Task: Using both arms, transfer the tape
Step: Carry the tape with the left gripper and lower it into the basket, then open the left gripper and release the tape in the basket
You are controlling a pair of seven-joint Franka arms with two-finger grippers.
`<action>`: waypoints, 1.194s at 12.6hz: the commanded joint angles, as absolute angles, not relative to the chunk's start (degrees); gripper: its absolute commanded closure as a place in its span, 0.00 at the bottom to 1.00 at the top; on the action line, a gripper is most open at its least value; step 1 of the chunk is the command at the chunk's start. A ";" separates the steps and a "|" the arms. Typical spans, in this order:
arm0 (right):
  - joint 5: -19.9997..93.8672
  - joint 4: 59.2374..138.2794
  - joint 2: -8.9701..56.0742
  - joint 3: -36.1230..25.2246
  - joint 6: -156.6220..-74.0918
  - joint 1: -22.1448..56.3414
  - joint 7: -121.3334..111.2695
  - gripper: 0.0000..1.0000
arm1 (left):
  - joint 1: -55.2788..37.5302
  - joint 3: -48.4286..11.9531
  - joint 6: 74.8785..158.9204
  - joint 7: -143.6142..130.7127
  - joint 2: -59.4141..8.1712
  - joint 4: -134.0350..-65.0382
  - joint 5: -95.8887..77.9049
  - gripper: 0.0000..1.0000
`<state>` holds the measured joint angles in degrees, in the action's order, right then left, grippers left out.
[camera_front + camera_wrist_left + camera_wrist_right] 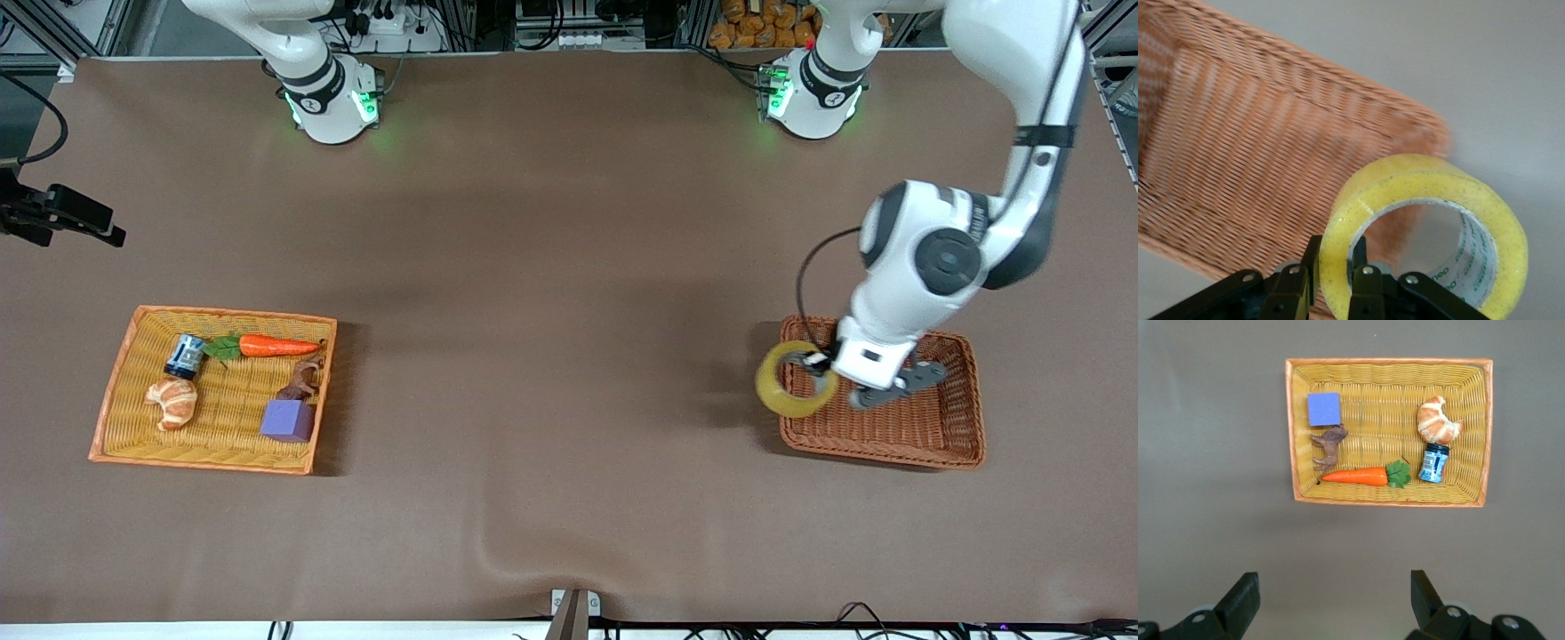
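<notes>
The tape [794,380], a yellowish roll with a grey core, hangs in my left gripper [813,364] over the edge of the brown wicker basket [889,436] that faces the table's middle. In the left wrist view the gripper [1336,250] is shut on the wall of the roll [1405,177], one finger inside the ring and one outside, with the basket [1238,167] below. My right gripper [1335,587] is open and empty, high over the table. Its hand is at the left edge of the front view.
A yellow wicker basket [204,462] at the right arm's end holds a purple cube [287,420], a croissant [173,400], a carrot [277,346], a small can [184,356] and a brown toy animal [300,380]. The basket also shows in the right wrist view [1388,362].
</notes>
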<state>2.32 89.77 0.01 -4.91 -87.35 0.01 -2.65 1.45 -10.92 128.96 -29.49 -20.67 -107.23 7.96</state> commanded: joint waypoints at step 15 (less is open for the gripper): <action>-1.58 88.68 -0.26 2.38 -86.31 -5.36 -2.37 0.00 | 9.93 -17.40 103.48 -13.10 -13.81 -85.10 8.97 0.00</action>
<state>-1.03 88.77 0.60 1.47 -86.91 -3.56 -2.70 9.68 -17.09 109.45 -13.03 -15.95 -88.66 8.73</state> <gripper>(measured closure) 0.000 0.000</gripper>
